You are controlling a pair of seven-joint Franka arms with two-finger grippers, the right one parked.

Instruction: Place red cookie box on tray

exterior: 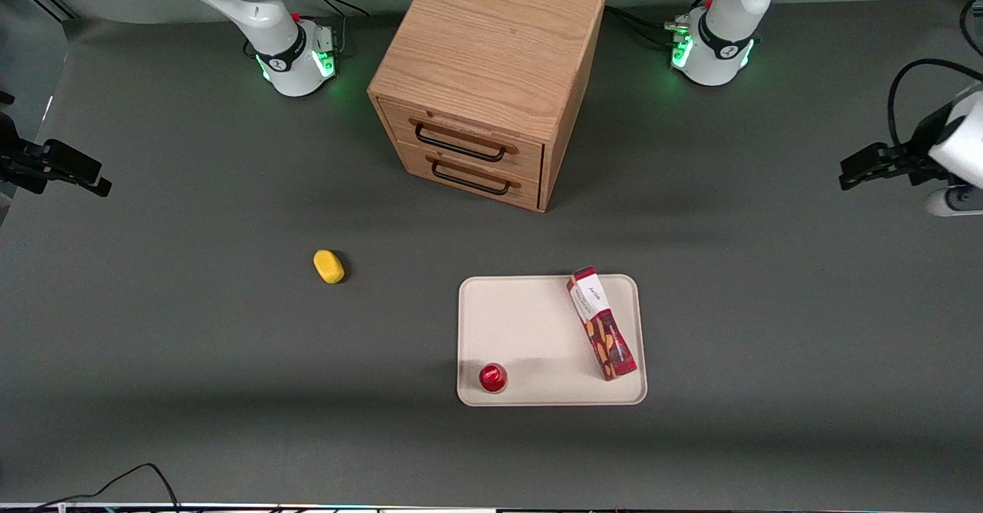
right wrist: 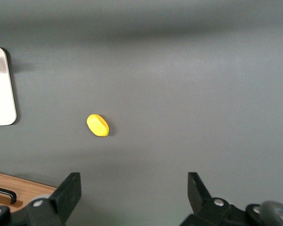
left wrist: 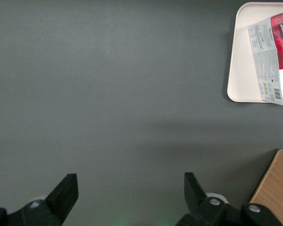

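The red cookie box (exterior: 603,323) lies on the tray (exterior: 530,321). The hand (left wrist: 131,190), fingers apart and empty, hangs well clear above the surface (exterior: 230,359). Placement looks done; no further move seems required.

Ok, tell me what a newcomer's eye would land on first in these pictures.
First the wooden drawer cabinet, standing between the two arm bases, farther from the front camera than anything else on the table. Next the red cookie box, lying slantwise on the cream tray, with a small red cup on the tray's near edge. The gripper hangs open and empty at the working arm's end of the table, well away from the tray.
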